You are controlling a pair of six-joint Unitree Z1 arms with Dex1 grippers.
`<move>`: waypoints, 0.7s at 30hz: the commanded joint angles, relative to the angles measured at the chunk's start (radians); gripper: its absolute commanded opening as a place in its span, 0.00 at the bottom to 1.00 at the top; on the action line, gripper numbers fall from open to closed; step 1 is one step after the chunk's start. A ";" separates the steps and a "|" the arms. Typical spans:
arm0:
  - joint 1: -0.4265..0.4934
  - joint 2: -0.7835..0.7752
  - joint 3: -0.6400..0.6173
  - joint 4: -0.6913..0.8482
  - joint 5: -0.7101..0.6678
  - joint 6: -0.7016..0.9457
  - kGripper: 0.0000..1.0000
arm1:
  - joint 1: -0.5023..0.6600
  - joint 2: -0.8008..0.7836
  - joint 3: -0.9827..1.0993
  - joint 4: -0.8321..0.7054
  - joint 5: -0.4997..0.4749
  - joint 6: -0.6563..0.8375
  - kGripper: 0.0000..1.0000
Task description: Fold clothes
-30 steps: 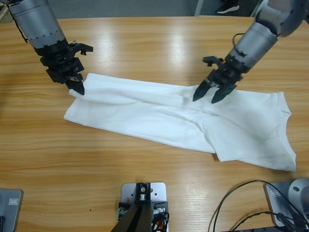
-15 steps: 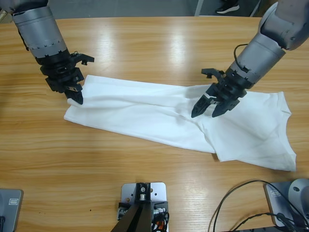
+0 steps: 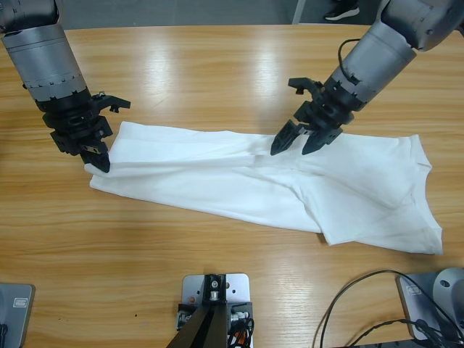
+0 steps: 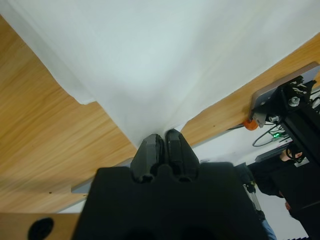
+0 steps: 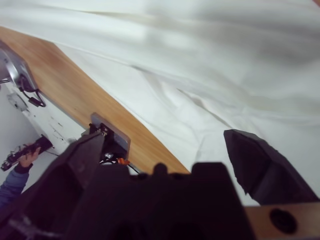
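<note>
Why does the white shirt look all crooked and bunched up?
The T-shirt lies slanted across the table, half-folded and rumpled in the middle. The left hand pinches one end, stretching it. The right hand hangs open over the middle.

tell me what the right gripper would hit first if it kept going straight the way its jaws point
Most likely the white T-shirt. The right gripper has its jaws open, tips aimed down at the cloth's folded middle ridge; the right wrist view shows fabric and some table between them. Whether the tips already touch the cloth is unclear.
</note>
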 commanded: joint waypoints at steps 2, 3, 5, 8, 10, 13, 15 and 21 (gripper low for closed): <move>-0.009 0.000 0.027 0.010 0.014 0.009 0.00 | 0.027 0.115 -0.018 -0.018 0.005 0.011 0.99; -0.009 0.000 0.027 0.009 0.014 0.009 0.00 | 0.027 0.120 -0.025 -0.022 0.005 0.011 0.99; -0.009 0.000 0.027 0.009 0.014 0.010 0.00 | 0.027 0.128 -0.048 -0.020 0.006 0.011 0.99; -0.009 0.000 0.028 0.009 0.014 0.010 0.00 | 0.027 0.133 -0.108 0.012 0.006 0.010 0.99; -0.009 0.000 0.028 0.007 0.014 0.010 0.00 | 0.027 0.141 -0.135 0.027 0.006 0.009 0.99; -0.009 0.001 0.029 0.006 0.015 0.011 0.00 | 0.028 0.155 -0.138 0.029 0.005 0.009 0.99; -0.009 0.004 0.029 0.003 0.015 0.012 0.00 | 0.029 0.174 -0.133 0.028 0.005 0.005 0.99; -0.007 0.007 0.029 -0.001 0.017 0.014 0.00 | 0.048 0.223 -0.113 0.014 0.003 -0.003 0.98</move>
